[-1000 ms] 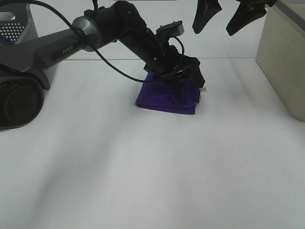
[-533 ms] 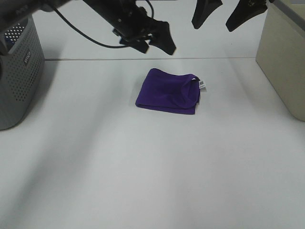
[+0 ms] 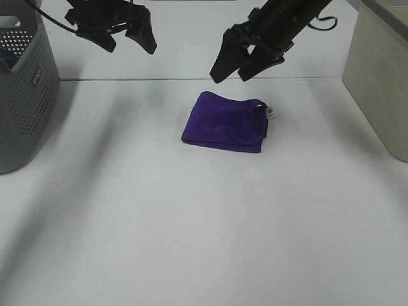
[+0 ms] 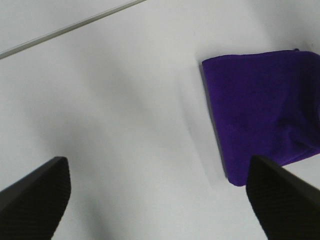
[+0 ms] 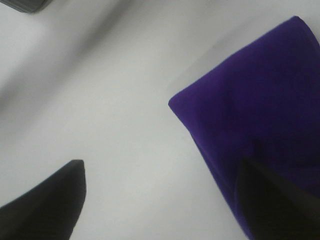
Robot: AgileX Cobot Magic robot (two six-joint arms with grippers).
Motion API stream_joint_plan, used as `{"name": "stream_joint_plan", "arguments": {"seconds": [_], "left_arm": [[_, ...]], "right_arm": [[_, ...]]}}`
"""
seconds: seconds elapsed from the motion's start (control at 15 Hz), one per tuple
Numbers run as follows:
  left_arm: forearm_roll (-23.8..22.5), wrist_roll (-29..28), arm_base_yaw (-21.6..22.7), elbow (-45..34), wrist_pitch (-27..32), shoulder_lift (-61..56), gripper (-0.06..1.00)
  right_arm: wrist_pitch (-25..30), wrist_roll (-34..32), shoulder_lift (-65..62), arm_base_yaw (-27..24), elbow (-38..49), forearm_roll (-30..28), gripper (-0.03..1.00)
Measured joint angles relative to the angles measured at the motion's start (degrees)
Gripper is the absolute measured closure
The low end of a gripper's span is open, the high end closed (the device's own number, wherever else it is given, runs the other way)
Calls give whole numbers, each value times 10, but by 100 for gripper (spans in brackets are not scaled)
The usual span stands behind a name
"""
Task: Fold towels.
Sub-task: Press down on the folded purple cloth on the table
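Observation:
The deep purple towel point(image 3: 226, 121) lies folded into a small rectangle on the white table, its white tag point(image 3: 270, 113) at the right edge. It also shows in the left wrist view point(image 4: 265, 115) and the right wrist view point(image 5: 260, 120). My left gripper point(image 3: 126, 39) is open and empty, raised at the far left, well away from the towel. My right gripper point(image 3: 237, 64) is open and empty, hovering above the towel's far edge. In the wrist views both pairs of fingers stand wide apart with nothing between them.
A grey perforated basket point(image 3: 22, 95) stands at the left edge of the table. A beige box point(image 3: 382, 76) stands at the right edge. A seam point(image 3: 159, 79) runs along the back of the table.
My left gripper let go of the towel and pulled back up and to the far left. My right gripper came down from the top right towards the towel's far edge.

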State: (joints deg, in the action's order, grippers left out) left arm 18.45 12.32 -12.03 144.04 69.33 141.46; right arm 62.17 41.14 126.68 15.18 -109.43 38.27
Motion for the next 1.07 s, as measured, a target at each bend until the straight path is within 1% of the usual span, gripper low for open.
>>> {"name": "stream_joint_plan", "arguments": {"seconds": [0.07, 0.13, 0.2, 0.4, 0.47, 0.53, 0.8, 0.93, 1.07], "left_arm": [[-3, 2, 0, 0, 0, 0, 7], [-5, 3, 0, 0, 0, 0, 7], [-6, 3, 0, 0, 0, 0, 7], [-6, 3, 0, 0, 0, 0, 7], [-6, 3, 0, 0, 0, 0, 7], [-6, 3, 0, 0, 1, 0, 7], [-7, 3, 0, 0, 1, 0, 7], [-7, 8, 0, 0, 1, 0, 7], [-7, 13, 0, 0, 1, 1, 7]], "right_arm": [[-14, 58, 21, 0, 0, 18, 16], [-22, 100, 37, 0, 0, 27, 17], [-32, 128, 53, 0, 0, 35, 17], [-44, 175, 89, 0, 0, 53, 17], [-48, 182, 96, 0, 0, 50, 18], [-58, 182, 101, 0, 0, 32, 18], [-77, 158, 115, -1, 0, -69, 18], [-90, 145, 115, -5, 0, -89, 18], [-96, 131, 115, -18, 0, -99, 18]]}}
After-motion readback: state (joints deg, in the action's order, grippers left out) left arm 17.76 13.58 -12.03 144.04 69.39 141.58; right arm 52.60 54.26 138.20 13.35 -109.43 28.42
